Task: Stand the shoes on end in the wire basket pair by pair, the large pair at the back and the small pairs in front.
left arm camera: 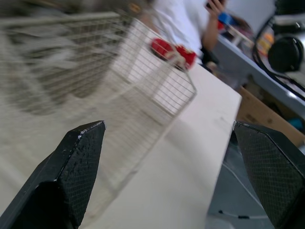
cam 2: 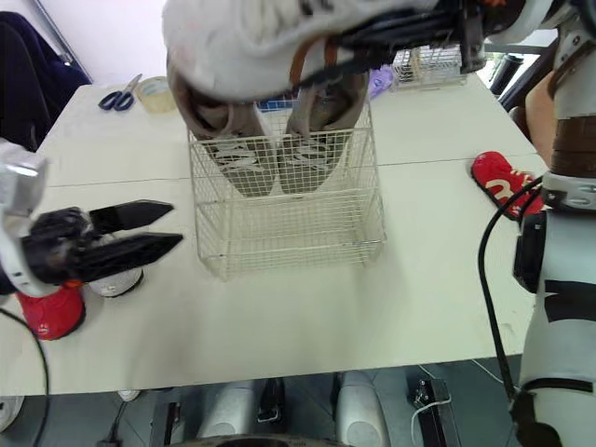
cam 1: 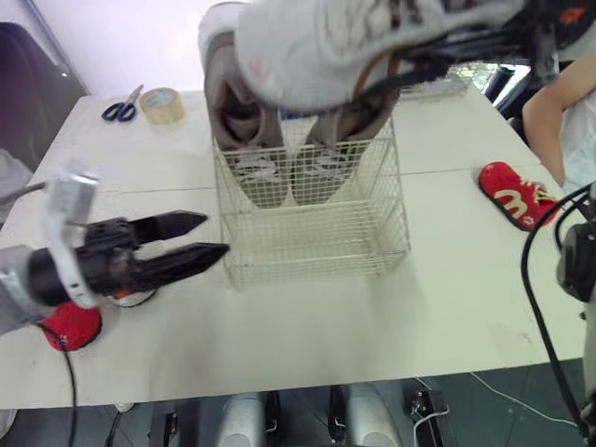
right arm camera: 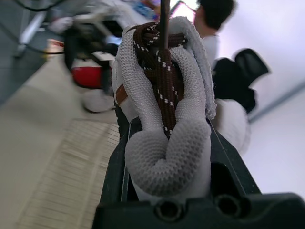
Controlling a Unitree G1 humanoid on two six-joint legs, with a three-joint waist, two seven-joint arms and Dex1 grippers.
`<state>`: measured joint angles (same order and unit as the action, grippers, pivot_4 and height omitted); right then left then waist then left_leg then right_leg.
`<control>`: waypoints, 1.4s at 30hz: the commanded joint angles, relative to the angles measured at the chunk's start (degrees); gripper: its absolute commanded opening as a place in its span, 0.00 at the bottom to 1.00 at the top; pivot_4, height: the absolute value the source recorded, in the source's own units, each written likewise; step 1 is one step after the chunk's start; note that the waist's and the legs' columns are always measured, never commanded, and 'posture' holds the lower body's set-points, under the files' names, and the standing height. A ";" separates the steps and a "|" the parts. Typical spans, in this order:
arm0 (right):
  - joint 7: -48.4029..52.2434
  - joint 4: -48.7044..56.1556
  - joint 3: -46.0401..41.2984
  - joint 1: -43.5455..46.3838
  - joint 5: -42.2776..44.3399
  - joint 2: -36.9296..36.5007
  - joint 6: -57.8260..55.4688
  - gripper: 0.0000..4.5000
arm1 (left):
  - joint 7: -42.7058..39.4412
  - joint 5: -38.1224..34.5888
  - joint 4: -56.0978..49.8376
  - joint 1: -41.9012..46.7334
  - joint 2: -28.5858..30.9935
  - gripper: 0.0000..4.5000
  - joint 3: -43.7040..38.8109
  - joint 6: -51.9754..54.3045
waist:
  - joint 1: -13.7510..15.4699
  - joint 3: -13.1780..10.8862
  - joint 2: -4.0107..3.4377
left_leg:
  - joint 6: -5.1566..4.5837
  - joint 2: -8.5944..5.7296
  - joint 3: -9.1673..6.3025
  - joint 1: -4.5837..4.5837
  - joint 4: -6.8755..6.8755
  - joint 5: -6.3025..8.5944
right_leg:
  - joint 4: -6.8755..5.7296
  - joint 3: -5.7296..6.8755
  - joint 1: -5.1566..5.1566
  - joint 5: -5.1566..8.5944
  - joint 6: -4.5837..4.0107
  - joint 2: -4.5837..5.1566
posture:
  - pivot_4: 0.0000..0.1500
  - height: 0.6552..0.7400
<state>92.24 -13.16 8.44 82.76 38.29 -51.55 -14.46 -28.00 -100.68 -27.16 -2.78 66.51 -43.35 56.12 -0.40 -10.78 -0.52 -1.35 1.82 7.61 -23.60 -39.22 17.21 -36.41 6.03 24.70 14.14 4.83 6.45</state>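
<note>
Right claw (cam 2: 391, 39) grips white shoe (cam 1: 317, 47) over basket (cam 1: 317, 263), left claw (cam 1: 214, 235) wide; descent could topple the standing pair (cam 1: 289, 172).

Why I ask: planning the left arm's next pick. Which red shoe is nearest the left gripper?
The red shoe at the left front of the table, beside the left gripper. The other red shoe, marked in yellow, lies right of the wire basket.

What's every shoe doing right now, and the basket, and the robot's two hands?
White shoe: held up over the basket.
Grey pair: standing on end at the basket's back.
Basket: front half empty.
Right red shoe: on the table.
Left red shoe: on the table, partly hidden.
Left gripper: open, empty.
Right gripper: shut on the white shoe.
</note>
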 commanded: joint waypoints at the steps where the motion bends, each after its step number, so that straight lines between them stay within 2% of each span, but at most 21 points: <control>1: 0.26 6.71 3.24 2.09 8.92 -3.53 0.94 0.15 | -4.84 -1.92 4.47 0.02 2.34 1.00 -7.02 4.03 | -0.34 0.05 0.09 | -0.01 -0.01 0.01 0.00 0.00 0.01 | 0.03 0.01 -0.02 0.00 0.00 0.00 | 1.00 1.00; 4: 0.26 9.36 8.12 1.75 12.85 -4.53 4.27 0.15 | -8.68 -5.48 7.45 1.81 4.66 1.00 -6.90 6.90 | -0.64 0.08 0.18 | -0.01 0.00 0.05 0.13 0.00 0.02 | 0.04 0.01 -0.11 -0.01 0.02 0.01 | 1.00 1.00; 6: 0.26 8.95 11.10 2.41 13.86 -4.19 7.38 0.15 | -10.31 -5.81 8.38 5.70 6.33 1.00 -3.26 6.07 | -0.66 0.08 0.18 | 0.04 0.02 0.06 0.19 0.00 0.00 | -0.04 0.00 -0.12 -0.02 0.03 0.02 | 1.00 1.00; 7: 0.26 8.71 12.67 2.71 14.05 -4.22 9.05 0.15 | -10.69 -5.74 8.73 8.02 7.04 1.00 -0.86 5.44 | -0.64 0.08 0.18 | 0.06 0.03 0.06 0.20 0.00 -0.01 | -0.09 0.00 -0.11 -0.02 0.02 0.01 | 1.00 1.00; 9: 0.26 8.55 17.07 3.17 12.69 -3.24 14.64 0.15 | -12.48 -7.12 8.88 18.07 7.74 1.00 10.41 3.83 | -0.27 0.07 0.19 | 0.07 0.01 0.06 0.21 -0.01 -0.02 | -0.19 -0.01 -0.07 -0.02 0.02 0.05 | 1.00 1.00; 12: 0.26 7.50 21.23 4.01 12.41 -2.58 19.71 0.15 | -14.41 -4.78 9.76 30.30 4.58 1.00 22.49 5.67 | -0.35 0.10 0.39 | 0.13 0.00 0.04 0.21 -0.07 -0.05 | -0.35 0.00 -0.07 -0.01 0.01 0.04 | 1.00 1.00; 16: 0.26 5.95 25.18 4.88 10.62 -2.15 24.58 0.15 | -15.35 -2.11 12.04 40.07 -1.37 1.00 31.38 7.80 | -0.42 0.03 0.50 | 0.10 -0.01 0.08 0.20 -0.07 -0.06 | -0.46 -0.03 0.00 -0.01 0.03 0.06 | 1.00 1.00; 20: 0.26 6.22 26.42 5.59 11.05 -1.91 25.16 0.15 | -17.47 0.63 11.82 44.26 -6.50 1.00 36.07 10.10 | -0.54 -0.04 0.63 | 0.09 0.01 0.10 0.16 -0.11 -0.07 | -0.57 -0.04 0.08 -0.01 0.04 0.05 | 1.00 1.00; 24: 0.26 5.43 26.58 6.03 10.57 -1.67 26.06 0.15 | -21.41 5.52 9.86 44.17 -9.70 1.00 39.06 12.01 | -0.49 -0.09 0.71 | 0.09 0.01 0.09 0.16 -0.17 -0.07 | -0.57 -0.04 0.07 -0.01 0.04 0.06 | 1.00 1.00; 27: 0.26 5.31 26.71 6.01 10.63 -2.20 26.12 0.15 | -22.28 6.00 11.20 43.92 -11.01 0.80 38.69 12.72 | -0.49 -0.13 0.78 | 0.09 0.03 0.07 0.16 -0.28 -0.07 | -0.61 -0.03 0.07 0.00 0.04 0.06 | 1.00 1.00; 29: 0.26 5.18 26.80 5.97 10.57 -2.51 25.91 0.15 | -22.45 6.09 11.97 44.07 -11.66 0.56 38.00 12.69 | -0.41 -0.13 0.78 | 0.09 0.04 0.05 0.15 -0.38 -0.06 | -0.66 -0.04 0.06 0.00 0.04 0.06 | 1.00 1.00; 32: 0.26 4.44 26.37 5.44 9.81 -3.03 25.18 0.15 | -21.56 5.55 12.96 44.15 -12.80 0.28 36.57 11.90 | -0.29 -0.16 0.82 | 0.07 0.04 -0.03 0.14 -0.50 -0.05 | -0.68 -0.01 -0.02 0.00 0.04 0.06 | 1.00 1.00; 35: 0.26 3.05 25.60 4.52 8.18 -3.91 24.12 0.15 | -20.23 4.08 12.84 43.20 -13.48 0.28 35.14 11.43 | -0.35 -0.16 0.82 | 0.00 0.04 -0.05 0.13 -0.62 -0.01 | -0.69 -0.01 -0.07 0.00 0.04 0.09 | 1.00 1.00; 38: 0.07 -3.50 20.94 2.78 0.95 -4.47 20.44 0.45 | -16.82 1.02 10.57 38.87 -14.47 0.27 32.21 9.57 | -0.42 -0.16 0.82 | -0.01 0.04 -0.06 0.13 -0.65 0.00 | -0.70 0.00 -0.08 0.00 0.04 0.11 | 1.00 1.00; 40: -5.19 -7.58 17.09 0.43 -4.90 -6.81 16.68 0.68 | -13.51 -1.52 8.19 35.48 -15.70 0.27 30.23 7.37 | -0.12 -0.17 0.87 | -0.01 0.04 -0.06 0.13 -0.67 0.00 | -0.71 0.00 -0.08 0.00 0.04 0.16 | 1.00 1.00; 42: -8.15 -7.35 12.66 -3.21 -5.35 -10.25 9.24 0.91 | -10.29 -3.56 6.51 33.39 -16.82 0.27 29.09 5.13 | 0.57 -0.19 1.00 | -0.04 0.00 -0.21 0.04 -0.75 0.02 | -0.65 0.17 -0.18 0.00 0.04 0.29 | 1.00 1.00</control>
<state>86.33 -20.55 25.54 79.95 33.81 -60.00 -0.66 -39.98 -100.80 -18.19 30.13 49.92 -11.32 63.97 0.17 -10.97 0.48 -1.41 1.80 7.34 -23.60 -40.01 17.24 -36.98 6.25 24.48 14.13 4.86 6.77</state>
